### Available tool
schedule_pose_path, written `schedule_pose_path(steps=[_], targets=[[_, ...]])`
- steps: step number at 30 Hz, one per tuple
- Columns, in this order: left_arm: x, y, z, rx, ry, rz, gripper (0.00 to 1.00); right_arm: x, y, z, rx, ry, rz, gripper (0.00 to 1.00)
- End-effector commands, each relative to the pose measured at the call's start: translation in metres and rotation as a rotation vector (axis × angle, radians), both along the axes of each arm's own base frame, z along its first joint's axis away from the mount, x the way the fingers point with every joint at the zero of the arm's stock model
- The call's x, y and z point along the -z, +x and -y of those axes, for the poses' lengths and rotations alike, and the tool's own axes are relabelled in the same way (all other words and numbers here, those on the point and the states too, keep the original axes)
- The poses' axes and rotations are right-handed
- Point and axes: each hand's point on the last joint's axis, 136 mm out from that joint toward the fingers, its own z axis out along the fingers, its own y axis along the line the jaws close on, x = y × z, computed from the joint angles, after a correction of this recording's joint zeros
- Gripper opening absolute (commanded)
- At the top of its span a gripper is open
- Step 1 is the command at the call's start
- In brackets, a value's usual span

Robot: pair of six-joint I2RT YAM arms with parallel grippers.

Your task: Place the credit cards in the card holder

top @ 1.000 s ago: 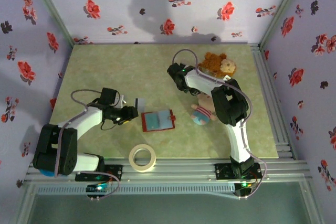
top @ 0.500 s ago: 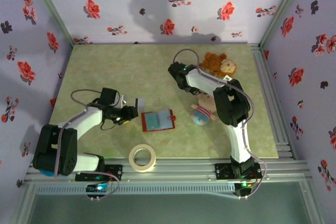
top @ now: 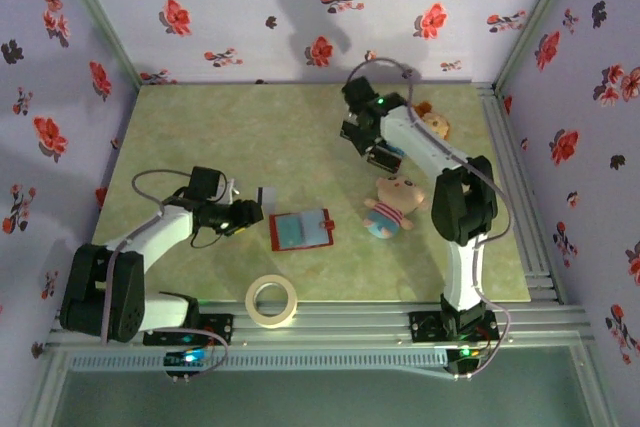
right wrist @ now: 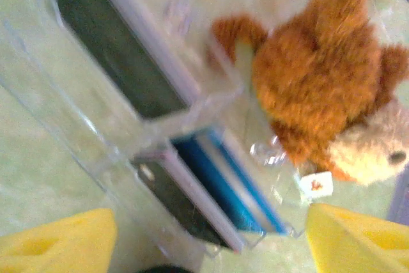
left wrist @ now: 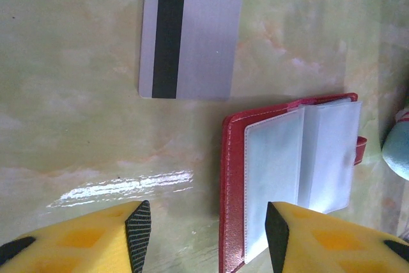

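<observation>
Nearest the arm bases, we see a roll of tape (top: pixel 271 301) lying flat on the table (top: pixel 200 127). Just beyond it, the left gripper (top: pixel 248 217) hangs low, its yellow fingers (left wrist: pixel 96 238) apart with nothing between them. Its wrist view places the gap over the left edge of the card holder (left wrist: pixel 287 177), which lies open, clear sleeves up, the red cover showing as a border. Just past that gripper, apart from the holder, a grey credit card (left wrist: pixel 192 30) lies flat. The wrist view resolves its black magnetic stripe, where the overhead view gives a small grey patch. Right of the holder lies a plush doll (top: pixel 393 206). Farther back, the right gripper (top: pixel 378 152) stands with jaws wide apart, gripping nothing, above a clear slotted stand (right wrist: pixel 83 126). Its wrist view shows dark cards (right wrist: pixel 108 55) and a teal-blue card (right wrist: pixel 217 177) upright in slots that the arm partly hides from overhead. Beside the stand sits a brown teddy bear (right wrist: pixel 319 75), whose white tag (right wrist: pixel 316 185) bears an orange mark too blurred to read.
</observation>
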Motion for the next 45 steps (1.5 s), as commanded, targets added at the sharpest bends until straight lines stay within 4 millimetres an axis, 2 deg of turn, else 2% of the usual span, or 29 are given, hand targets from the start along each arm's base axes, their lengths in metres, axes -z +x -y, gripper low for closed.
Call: schedule_pose_path(steps=[1,6,10,16,20,24,26,30,37,43,45], targets=[[-0.011,0.002,0.005,-0.002,-0.024,0.034,0.54,-0.010,0.020,-0.027,-0.155,0.156,-0.022,0.84],[-0.009,-0.003,0.004,-0.012,-0.026,0.024,0.54,0.009,0.037,-0.033,-0.268,0.180,-0.160,0.86],[-0.009,-0.004,0.003,-0.008,-0.019,0.013,0.54,0.022,0.040,-0.034,-0.311,0.189,-0.219,0.86],[-0.014,0.000,0.003,-0.009,-0.018,0.021,0.54,0.041,0.055,-0.023,-0.317,0.071,-0.187,0.86],[-0.015,0.002,0.004,-0.011,-0.019,0.024,0.54,0.050,0.070,-0.008,-0.295,-0.059,-0.135,0.81],[-0.015,0.002,0.004,-0.009,-0.015,0.019,0.54,0.049,0.080,-0.002,-0.271,-0.111,-0.093,0.72],[-0.015,0.002,0.004,-0.008,-0.014,0.021,0.54,0.046,0.084,-0.002,-0.256,-0.120,-0.069,0.63],[-0.015,0.001,0.003,-0.003,-0.007,0.016,0.54,0.042,0.086,-0.008,-0.266,-0.164,-0.028,0.51],[-0.014,0.001,0.003,0.003,-0.002,0.015,0.54,0.033,0.089,-0.004,-0.250,-0.236,0.016,0.32],[-0.013,0.000,0.002,0.007,0.004,0.013,0.54,0.026,0.090,0.002,-0.235,-0.292,0.043,0.29],[-0.013,0.000,0.003,0.007,0.002,0.017,0.54,0.023,0.091,0.002,-0.233,-0.299,0.052,0.32]])
